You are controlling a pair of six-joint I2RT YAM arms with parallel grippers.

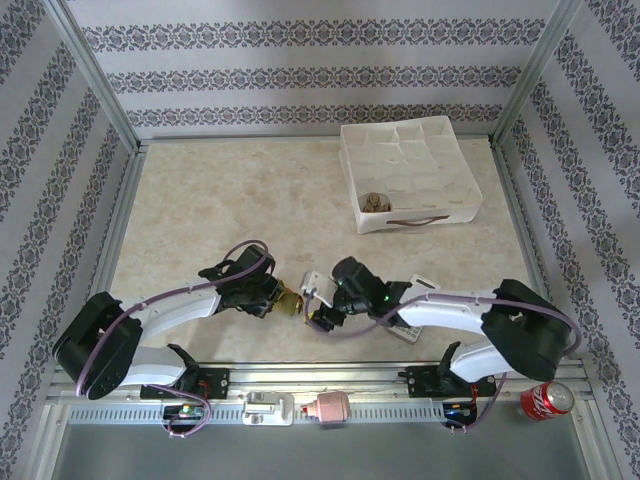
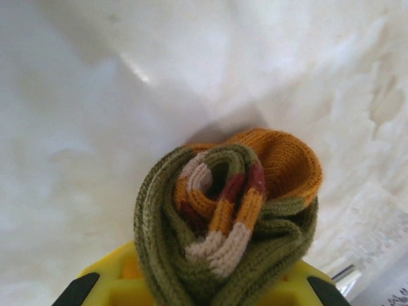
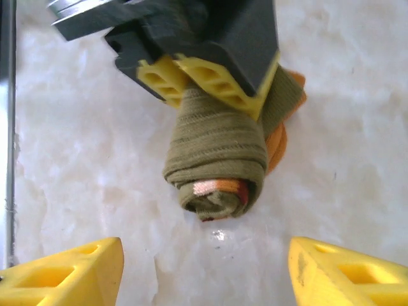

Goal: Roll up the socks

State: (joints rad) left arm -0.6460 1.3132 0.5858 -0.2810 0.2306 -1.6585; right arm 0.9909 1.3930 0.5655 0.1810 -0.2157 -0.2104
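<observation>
Left arm (image 1: pixel 170 312): white shell links between black joint housings, with a bulky black shoulder joint.
Right arm (image 1: pixel 450 312): the same white links and black joints, with a big black shoulder.
Green light (image 1: pixel 385 296): a small lit dot on the right arm's black wrist.
Cable (image 1: pixel 245 247): purple-grey, running along each arm and looping free near the wrist.
Left gripper (image 3: pixel 210 83): black angular body, yellow fingers moulded with hollow cells.
Right gripper (image 3: pixel 204 268): yellow wedge-shaped fingers, also with hollow cells.

Top camera looks down from behind; wrist cameras, seemingly opposed, closely share the sock (image 3: pixel 217 153).
</observation>
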